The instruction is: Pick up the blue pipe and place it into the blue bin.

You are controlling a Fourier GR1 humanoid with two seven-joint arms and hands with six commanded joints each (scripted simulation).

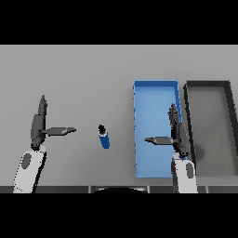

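The blue pipe (104, 136) is a short blue cylinder with a dark end, lying on the grey table between my two hands. The blue bin (152, 93) is a long rectangular tray to its right. My right hand (178, 134) hovers over the bin's right side, fingers straight and thumb pointing left, holding nothing. My left hand (38, 124) stands to the left of the pipe, fingers straight, thumb pointing right toward the pipe with a clear gap between them.
A dark grey bin (231, 107) stands right of the blue bin, side by side with it. The grey table (69, 69) stretches bare behind and to the left of the pipe.
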